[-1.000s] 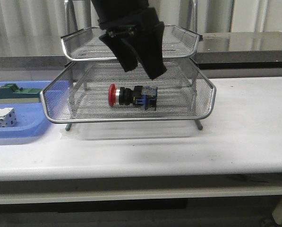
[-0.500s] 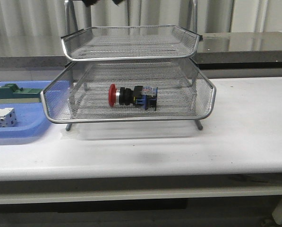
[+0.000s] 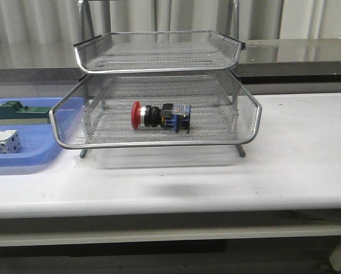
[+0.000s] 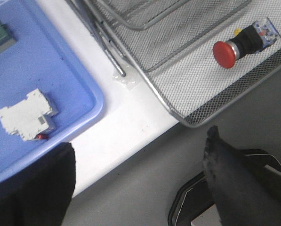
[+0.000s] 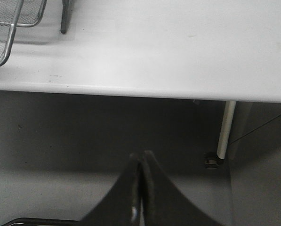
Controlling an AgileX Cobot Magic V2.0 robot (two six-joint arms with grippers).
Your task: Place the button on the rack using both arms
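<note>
L black gripper (image 4: pixel 140 188): fingers spread wide, empty, off the table edge. R black gripper (image 5: pixel 141 188): fingers pressed together, nothing between, over the floor. Red-headed push-button w/ black collar and blue rear block (image 3: pixel 160 116) lies on its side in the lower tray of the silver wire-mesh rack (image 3: pixel 159 97) (looks placed). Risk: round body could roll if the rack gets bumped.

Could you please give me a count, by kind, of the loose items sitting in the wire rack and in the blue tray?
Push-buttons: 1, the red-headed button lying in the lower tray of the rack
Green blocks: 1, the green block in the blue tray
White blocks: 1, the white block in the blue tray
Total: 3
</note>
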